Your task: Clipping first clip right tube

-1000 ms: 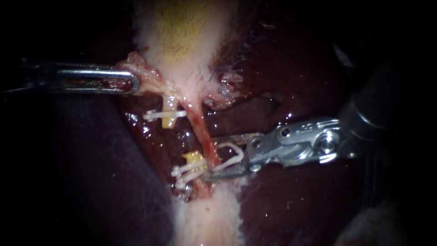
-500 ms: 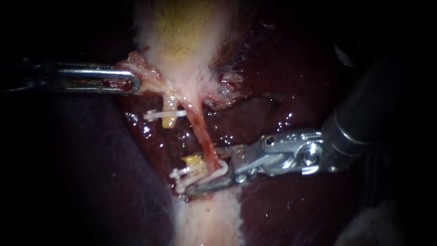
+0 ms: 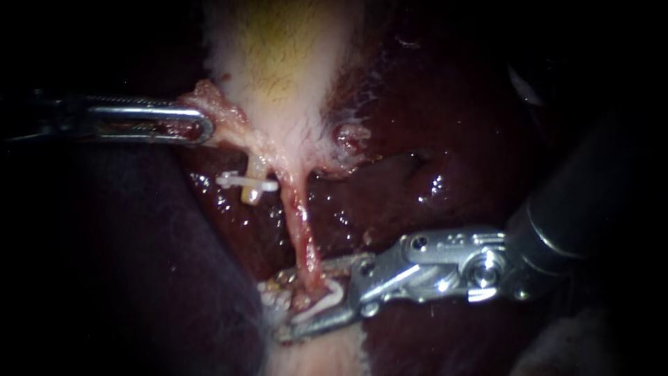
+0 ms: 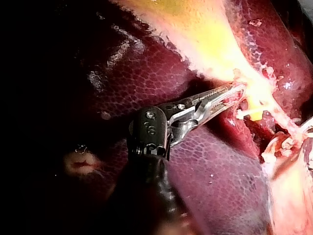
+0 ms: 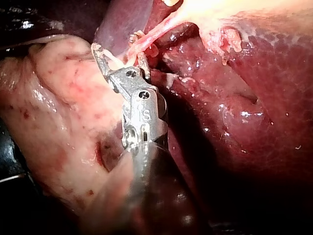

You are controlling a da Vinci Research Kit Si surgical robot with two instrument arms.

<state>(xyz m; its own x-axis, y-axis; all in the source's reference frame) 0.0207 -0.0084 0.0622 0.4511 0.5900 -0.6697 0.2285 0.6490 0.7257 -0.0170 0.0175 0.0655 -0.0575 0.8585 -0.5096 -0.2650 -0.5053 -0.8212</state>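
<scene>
The right tube (image 3: 300, 230), thin and pink, runs down from the pale gallbladder (image 3: 278, 63) to my right instrument (image 3: 292, 306). Its two metal jaws stand on either side of the tube's lower end, still open, holding an open white clip (image 3: 327, 298) around the tube. The right wrist view shows the same jaws (image 5: 120, 56) with the tube (image 5: 156, 32) passing between them. My left instrument (image 3: 204, 129) is shut on ragged tissue at the gallbladder's neck, as the left wrist view (image 4: 235, 92) also shows. The short yellow left tube (image 3: 252, 191) carries a white clip (image 3: 245, 182).
Dark red liver (image 3: 452, 139) lies all around and glistens. A dark lobe (image 3: 139, 264) fills the lower left. Pale fatty tissue (image 3: 313, 355) continues below the right instrument's jaws and, in the right wrist view, lies as a large lump (image 5: 58, 112) beside its shaft.
My right instrument has moved down along the right tube, and its jaws have stayed open, with the clip between them. The tube is drawn longer. The lower white clips are now mostly hidden. The left instrument has held still.
</scene>
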